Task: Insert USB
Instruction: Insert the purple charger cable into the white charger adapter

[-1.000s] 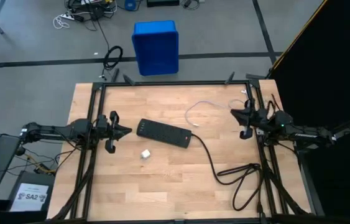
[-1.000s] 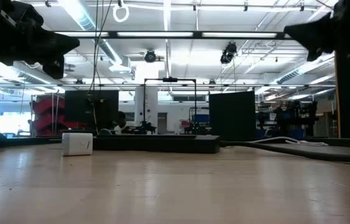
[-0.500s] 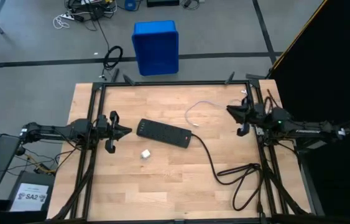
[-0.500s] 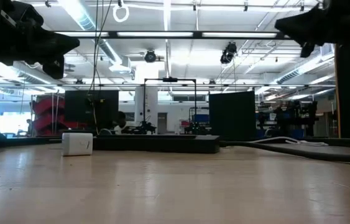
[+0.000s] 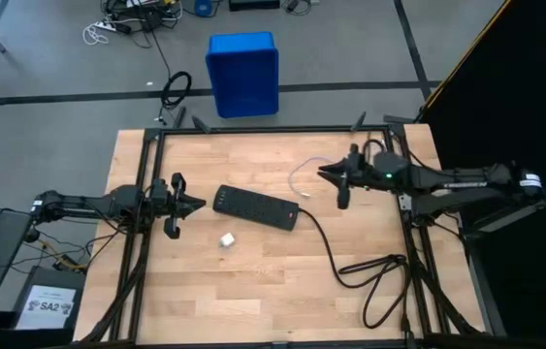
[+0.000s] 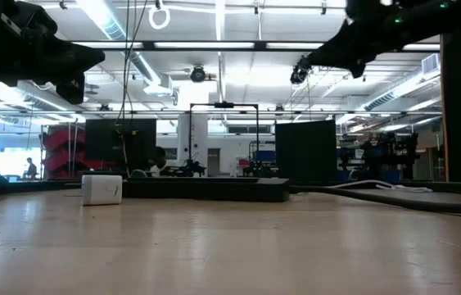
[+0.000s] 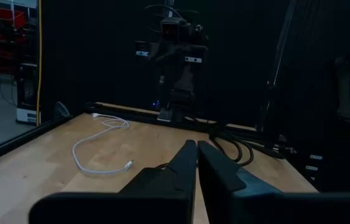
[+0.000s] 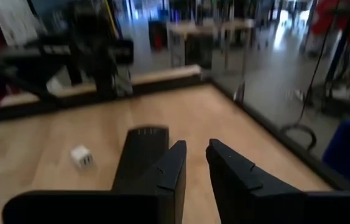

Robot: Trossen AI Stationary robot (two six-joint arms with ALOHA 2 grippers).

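The USB, a thin white cable [image 5: 299, 171], lies loosely curled on the wooden table, right of the black power strip [image 5: 255, 207]; the left wrist view also shows the cable [image 7: 94, 142]. A small white cube [image 5: 227, 239] sits in front of the strip. My right gripper [image 5: 324, 172] hangs in the air above the cable's right part, pointing toward the table's left, fingers slightly open [image 8: 196, 149]. My left gripper [image 5: 201, 204] waits shut [image 7: 196, 148] just left of the strip, above the table.
The thick black cord [image 5: 336, 257] runs from the strip's right end and loops near the table's right near corner. A blue bin [image 5: 242, 72] and cables lie on the floor beyond the far edge. Bare wood lies along the near side [image 5: 253, 301].
My right arm has reached out from the table's right edge toward the left and now has its gripper over the white cable. In the low view it has swung in from the right while staying high. The left arm and the objects have kept still.
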